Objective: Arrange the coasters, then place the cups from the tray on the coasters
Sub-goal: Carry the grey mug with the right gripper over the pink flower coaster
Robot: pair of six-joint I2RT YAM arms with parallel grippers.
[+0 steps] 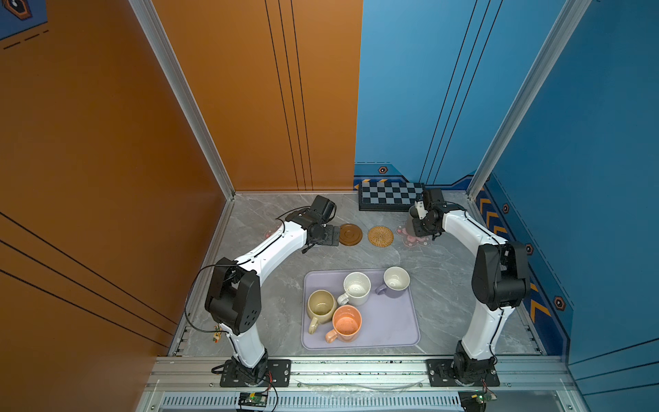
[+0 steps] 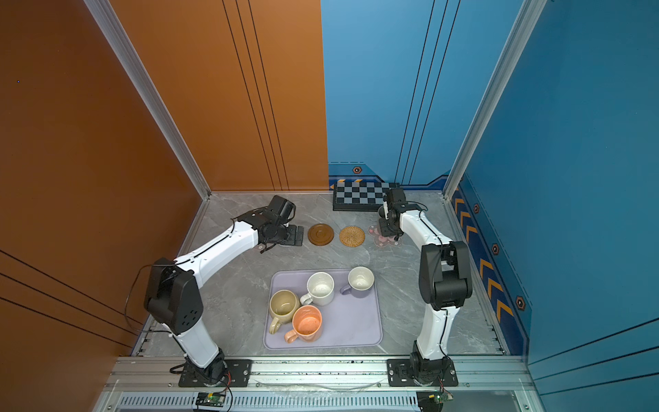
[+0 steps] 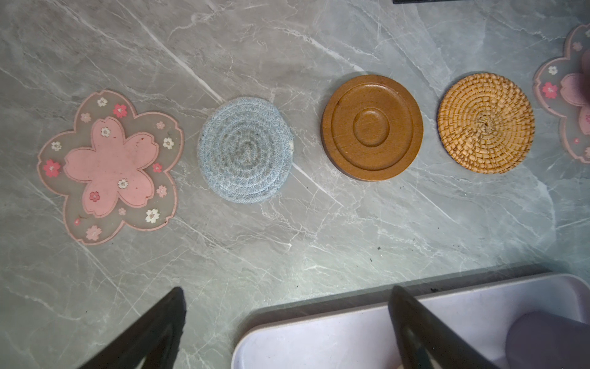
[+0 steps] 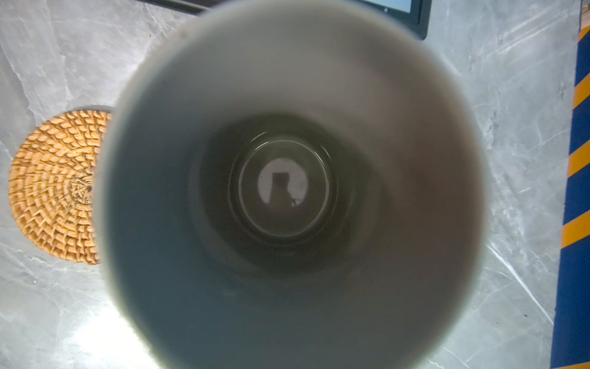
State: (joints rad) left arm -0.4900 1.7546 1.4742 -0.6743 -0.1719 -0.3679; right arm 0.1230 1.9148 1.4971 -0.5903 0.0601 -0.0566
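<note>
The grey mug (image 4: 287, 191) is being gripped by the right gripper (image 1: 420, 231), fingers clenched though their contact is hidden. It is directly over the right-hand pink flower coaster (image 1: 422, 243), beside the rattan coaster (image 4: 51, 185); whether its base is touching cannot be told. The left gripper (image 1: 332, 236) is being seen with fingers released and empty, just beside the wooden disc coaster (image 1: 350, 234), while four mugs (image 1: 356, 287) are standing on the lavender tray (image 1: 392, 321). Risk being noted: this tall mug, if released off-centre or above the thin mat, could be tipped, or the mat dragged.

Left claw (image 1: 331, 235) wide, right claw (image 1: 420, 228) clamped.
</note>
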